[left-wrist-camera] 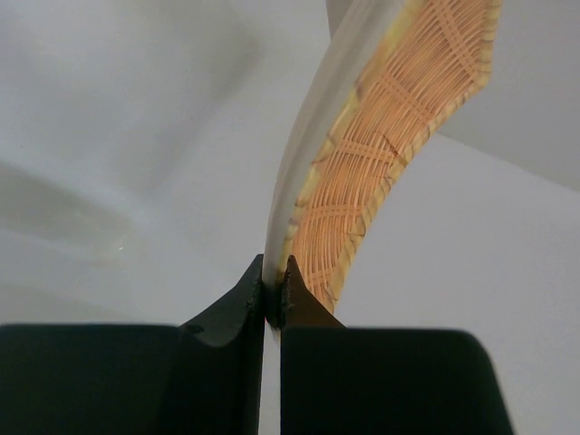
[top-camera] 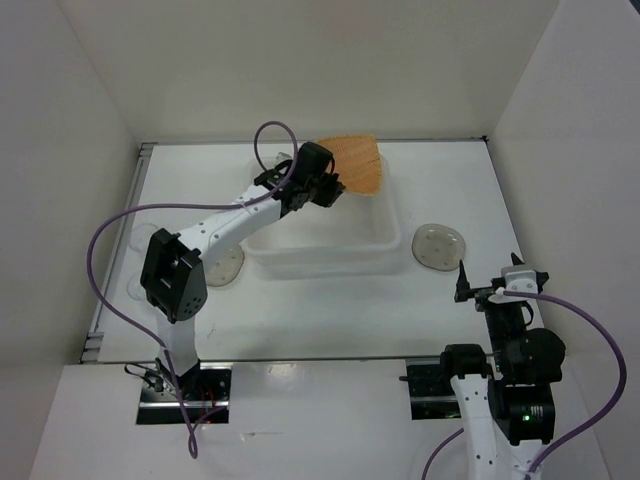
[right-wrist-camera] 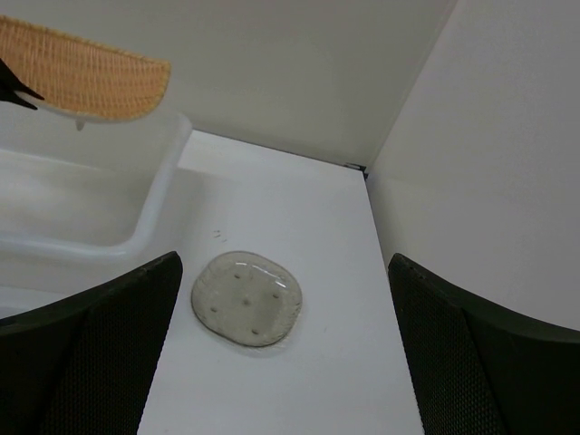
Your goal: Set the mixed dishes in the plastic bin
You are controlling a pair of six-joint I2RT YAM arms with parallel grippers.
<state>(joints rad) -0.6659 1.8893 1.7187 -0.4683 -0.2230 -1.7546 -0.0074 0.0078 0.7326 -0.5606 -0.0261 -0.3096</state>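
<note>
The left gripper pinches the orange plate's edge.

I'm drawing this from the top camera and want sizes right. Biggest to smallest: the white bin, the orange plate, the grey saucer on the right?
1. plastic bin, by far the biggest.
2 and 3. orange plate and grey saucer look about alike. The plate is held up nearer the camera and tilted, so I can't rank them.

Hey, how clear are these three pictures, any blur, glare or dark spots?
Top view: even, soft light, but the bin barely stands out from the white table. Left wrist view: the weave of the plate is sharp; the left claw gripping it is black, without detail. Right wrist view: the saucer is crisp; the open right claw is dark and soft at the edges.
</note>
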